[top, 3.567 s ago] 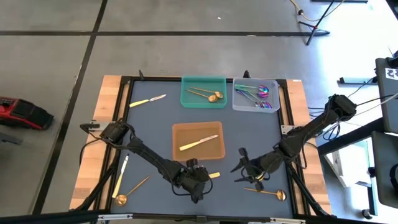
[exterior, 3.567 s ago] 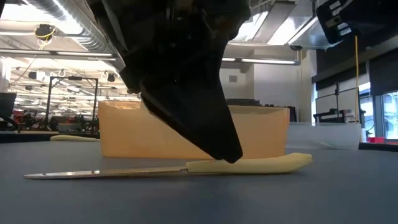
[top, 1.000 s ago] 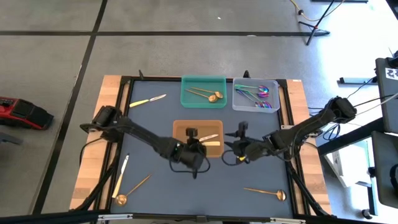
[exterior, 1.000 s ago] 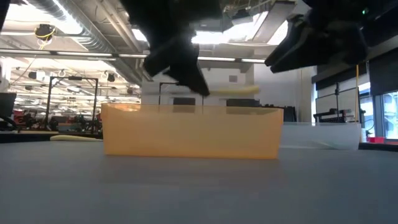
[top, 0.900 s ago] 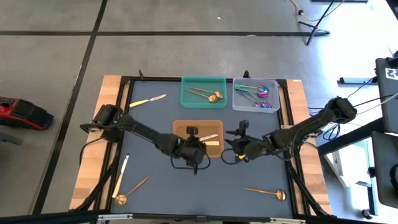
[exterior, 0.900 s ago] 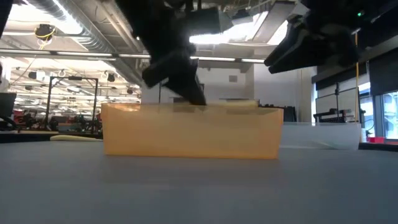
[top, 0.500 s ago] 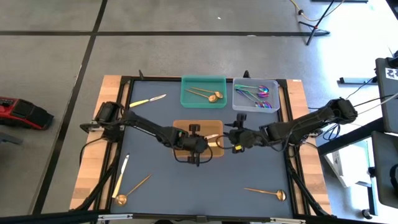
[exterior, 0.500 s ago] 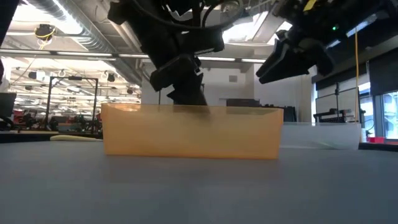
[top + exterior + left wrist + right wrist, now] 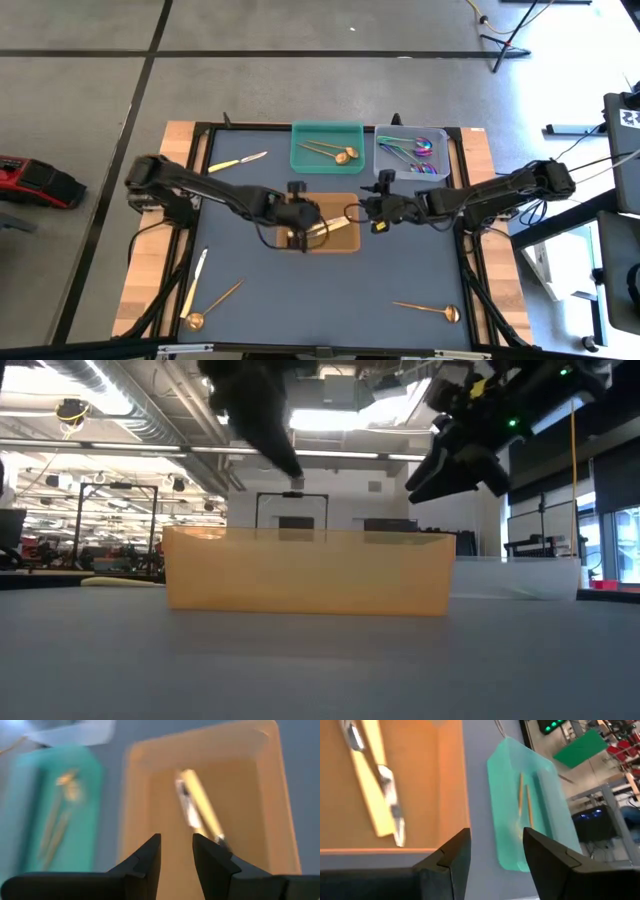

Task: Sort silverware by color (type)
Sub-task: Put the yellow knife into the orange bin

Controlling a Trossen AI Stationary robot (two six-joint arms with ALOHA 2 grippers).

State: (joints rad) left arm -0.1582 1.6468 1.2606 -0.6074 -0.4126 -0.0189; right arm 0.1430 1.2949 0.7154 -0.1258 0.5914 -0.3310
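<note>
The left end effector [image 9: 176, 851], fingers parted and empty, hovers over the orange tray [image 9: 270, 795] holding pale yellow knives [image 9: 200, 805]; the green tray [image 9: 30, 810] sits frame-left.

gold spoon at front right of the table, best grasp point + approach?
Grip the gold spoon mid-handle, coming straight down with the fingers across the handle. It lies flat on the table, alone, with its round bowl toward the right edge; the bowl is wider and curved, so likely slippery, while the thin straight handle suits a narrow pinch. The right gripper is nearer.
</note>
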